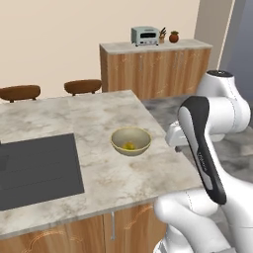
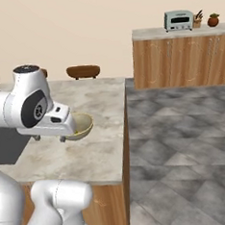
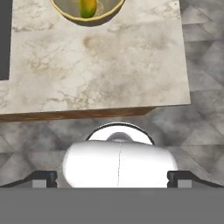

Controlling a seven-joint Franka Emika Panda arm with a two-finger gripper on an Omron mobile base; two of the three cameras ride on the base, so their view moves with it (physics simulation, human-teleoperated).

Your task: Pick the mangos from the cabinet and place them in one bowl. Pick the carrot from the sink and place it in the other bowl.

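Even, bright light all round; soft shadow under the pale bowl (image 1: pixel 131 141), mild blur, no glare.

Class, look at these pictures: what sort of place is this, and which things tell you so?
A kitchen, most likely. A black cooktop is set into a marble island counter, a toaster stands on wooden cupboards, and a bowl holds a mango.
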